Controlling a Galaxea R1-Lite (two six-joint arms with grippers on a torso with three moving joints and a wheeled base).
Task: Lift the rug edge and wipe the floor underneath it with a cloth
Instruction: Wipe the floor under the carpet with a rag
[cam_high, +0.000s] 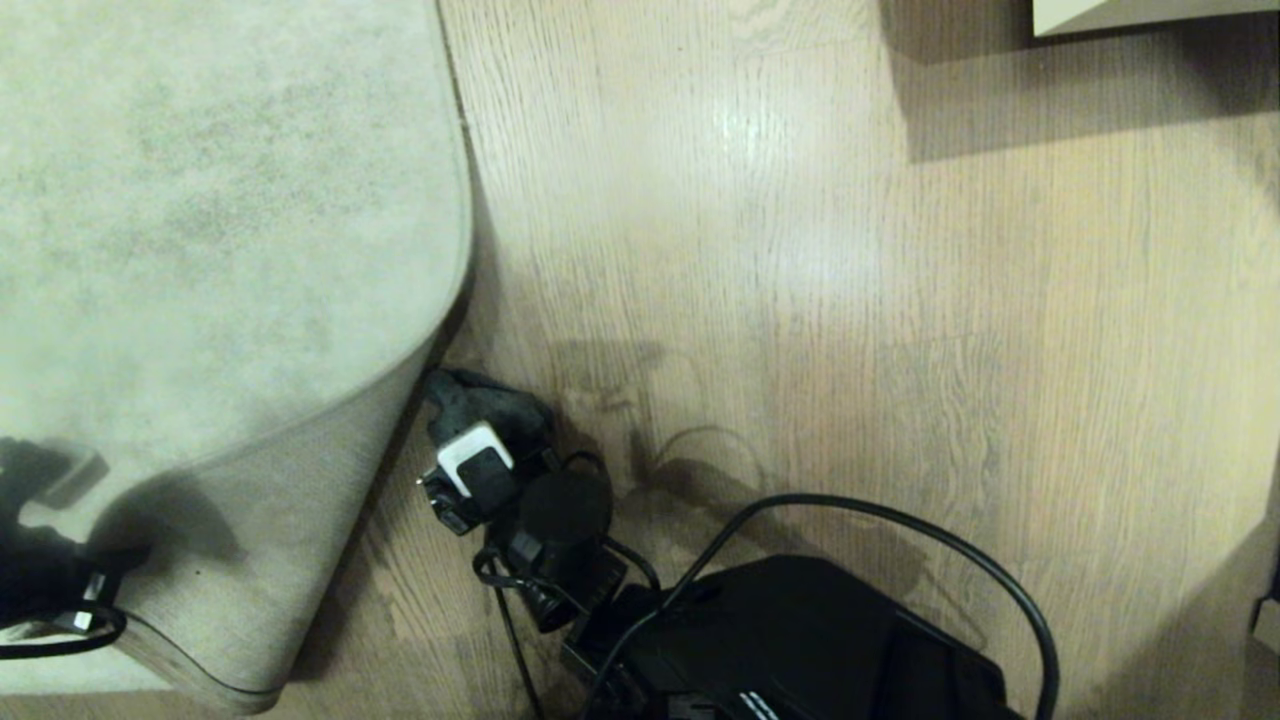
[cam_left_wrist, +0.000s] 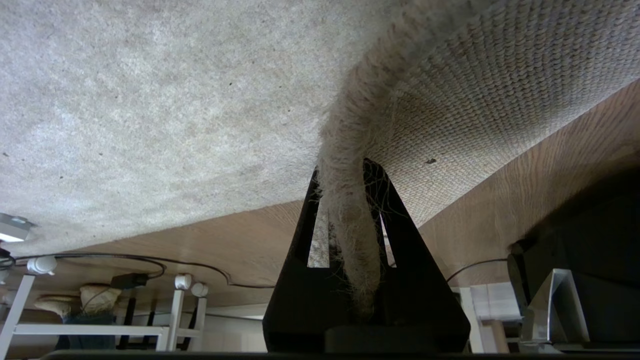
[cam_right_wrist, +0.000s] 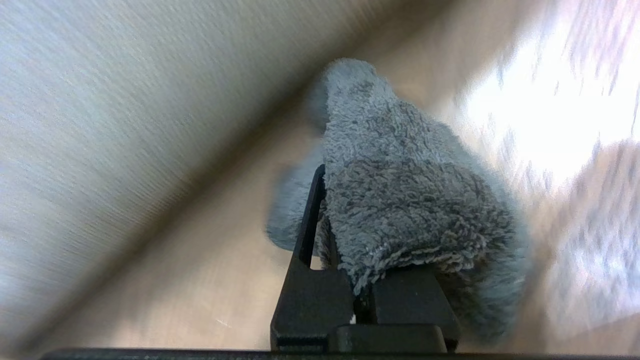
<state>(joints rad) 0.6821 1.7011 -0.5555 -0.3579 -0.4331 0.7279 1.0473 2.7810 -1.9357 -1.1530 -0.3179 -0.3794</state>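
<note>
Rug edge (cam_left_wrist: 350, 200) is pinched between my left gripper's (cam_left_wrist: 350, 220) jaws and held raised, so the woven backing faces out and the floor (cam_high: 800, 300) under it is exposed. That is the whole point of the left arm's pose, low at the left of the head view. The cloth (cam_right_wrist: 400, 200) is clamped in the right gripper (cam_high: 478, 470), jaws closed on a fold, the rest draped over the front as a wiping pad. In the head view it sits on the planks right at the foot of the lifted flap. I judge wiping is underway.
</note>
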